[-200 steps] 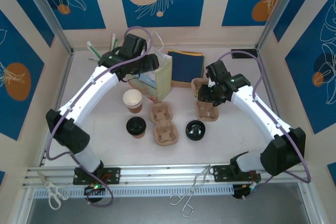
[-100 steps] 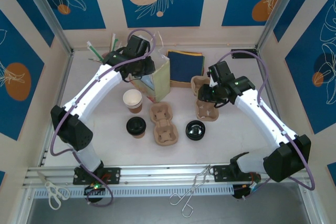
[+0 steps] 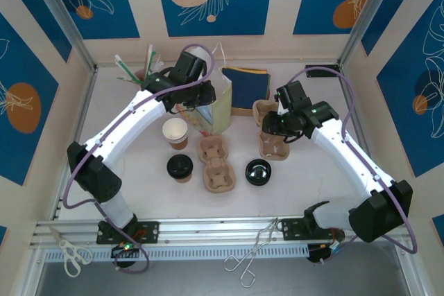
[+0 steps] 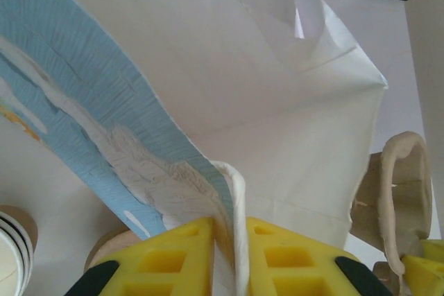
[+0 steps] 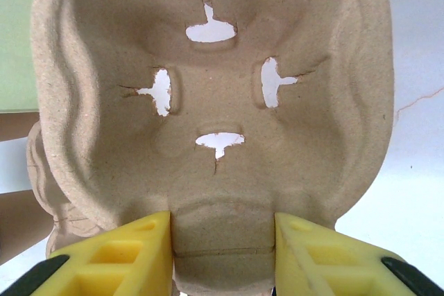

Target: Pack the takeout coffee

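Observation:
The takeout coffee [image 3: 180, 167], a brown cup under a black lid, stands on the table left of centre, with neither gripper near it. At the back, my left gripper [image 3: 200, 100] is shut on the top edge of a pale paper bag [image 3: 216, 107]. From the left wrist, the yellow fingers [image 4: 173, 258] pinch the bag's [image 4: 277, 102] rim and white handle. My right gripper [image 3: 272, 127] is shut on the middle ridge of a pulp cup carrier [image 3: 270, 146]; in the right wrist view my gripper [image 5: 223, 261] clamps that carrier [image 5: 215, 102].
An open lidless cup [image 3: 175, 132] stands behind the coffee. One more pulp carrier lies mid-table, with a loose black lid [image 3: 258, 171] to its right. Navy napkins [image 3: 247, 85] and straws [image 3: 135, 68] sit at the back. Scissors [image 3: 71, 254] and tongs [image 3: 251, 251] rest on the front rail.
My left gripper has closed on the bag's rim and shifted right, with the bag leaning the same way. The right gripper stays shut on its carrier, almost still.

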